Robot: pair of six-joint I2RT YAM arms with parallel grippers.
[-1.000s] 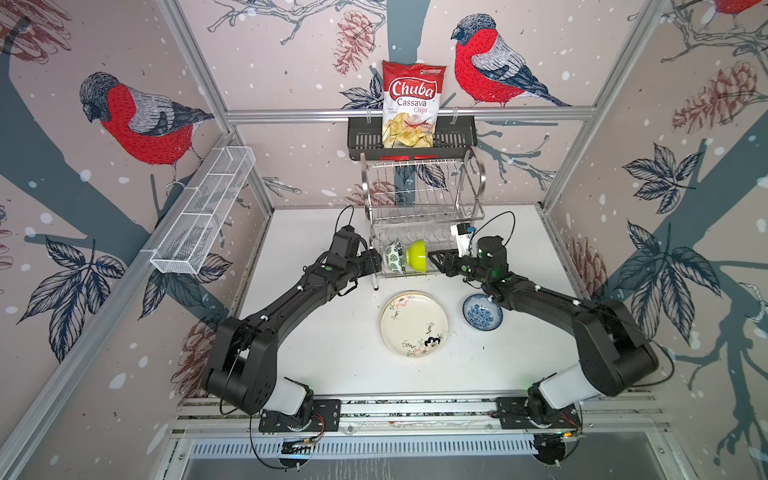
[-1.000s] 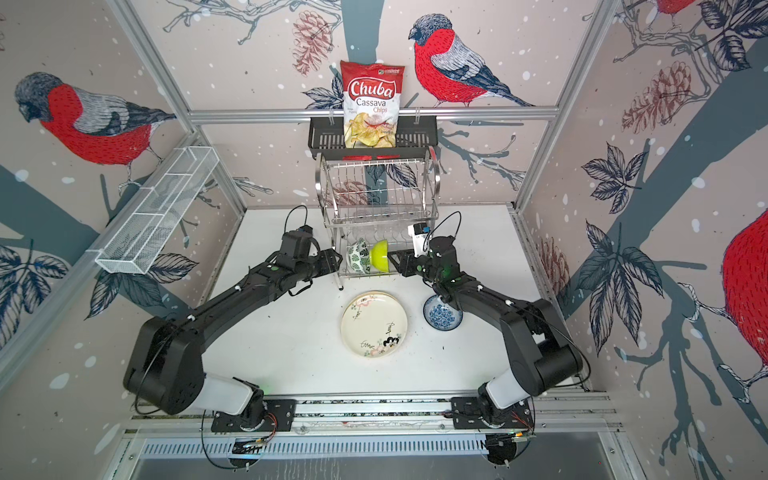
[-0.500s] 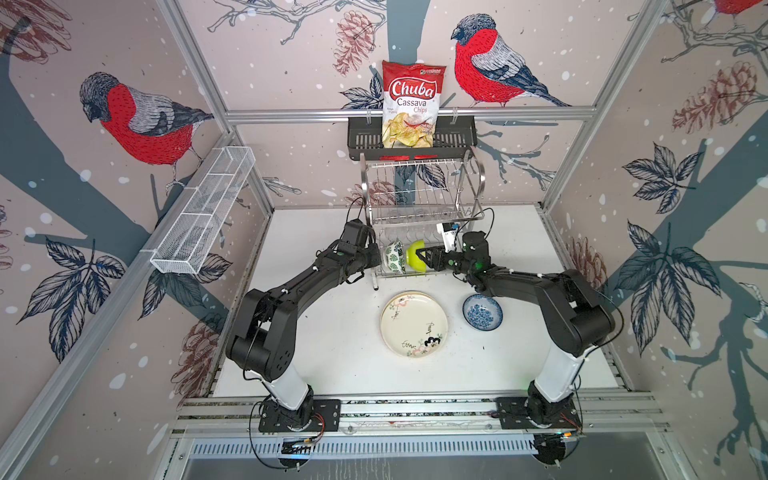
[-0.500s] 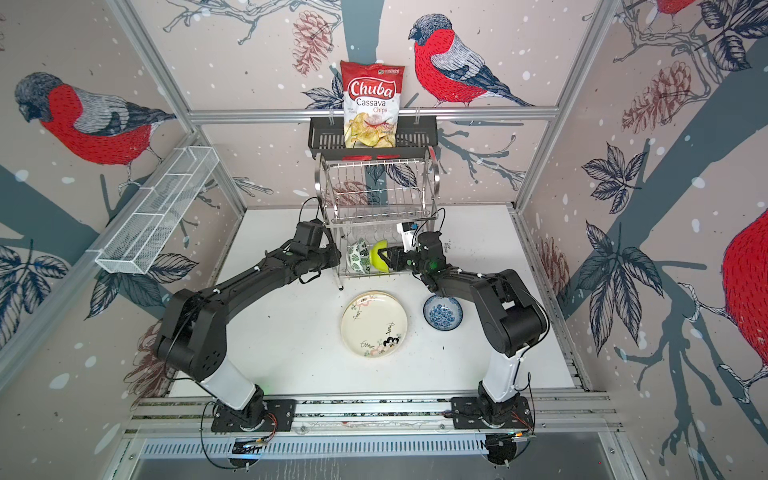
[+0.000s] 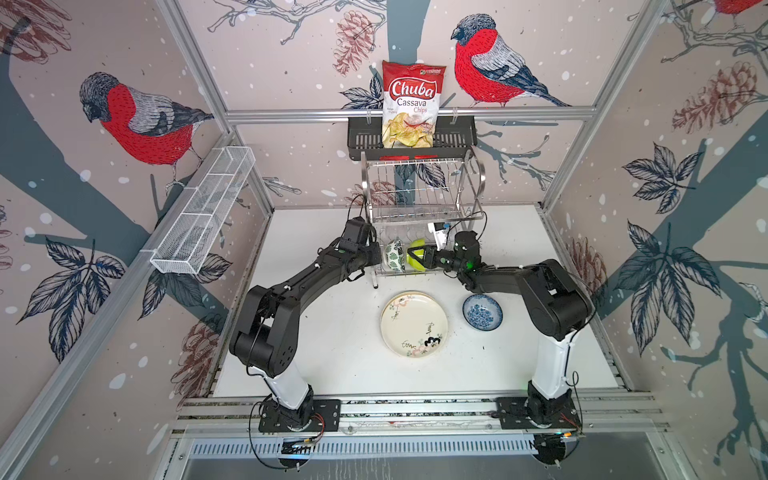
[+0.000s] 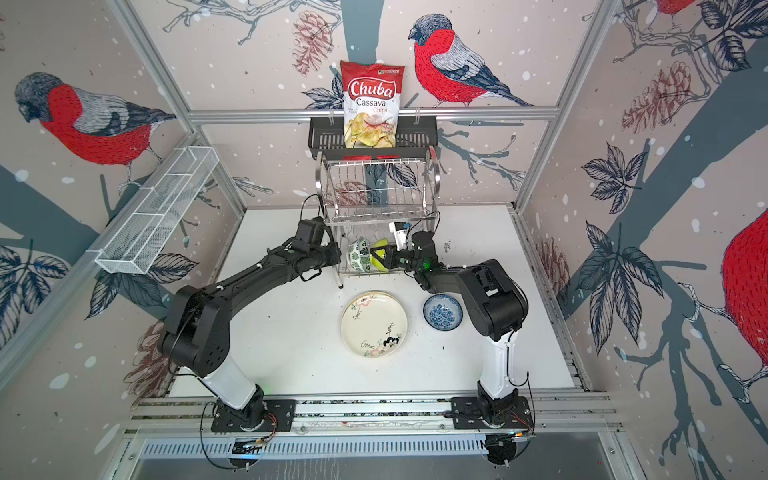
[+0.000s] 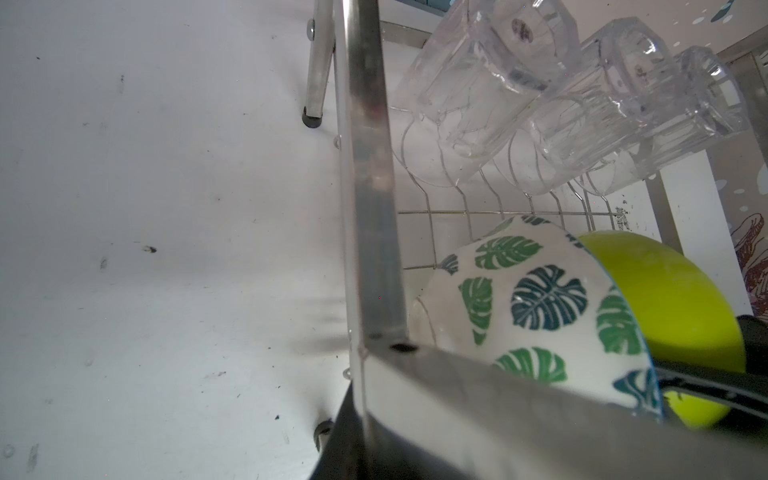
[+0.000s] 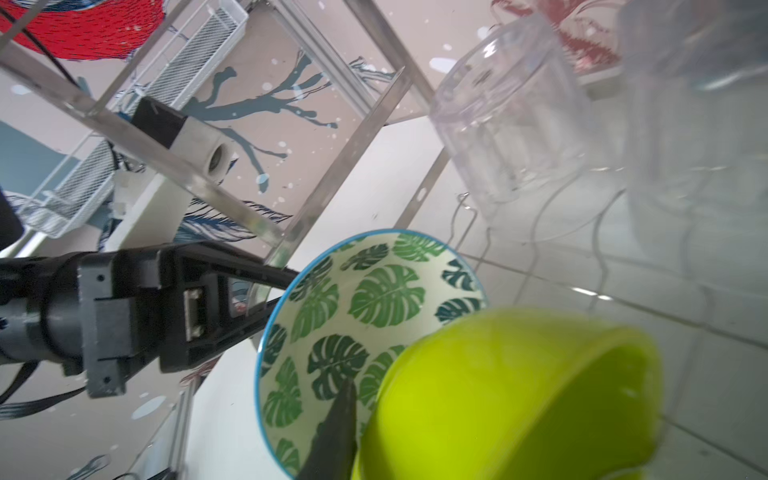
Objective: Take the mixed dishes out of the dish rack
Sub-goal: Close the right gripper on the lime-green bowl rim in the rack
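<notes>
Lime bowl (image 8: pixel 519 395) newly between right fingers (image 8: pixel 336 428)

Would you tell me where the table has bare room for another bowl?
Widest: the white table left of the cream floral plate, up to the left arm. A strip lies between plate and front rail. Crowded: around the chrome wire dish rack and the blue-patterned bowl beside the right arm.

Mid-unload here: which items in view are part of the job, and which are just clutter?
Job: dish rack; green-leaf bowl, lime green bowl and clear tumblers in it; cream floral plate and blue-patterned bowl on the table.
Lying about: chips bag, black basket, white mesh tray.
</notes>
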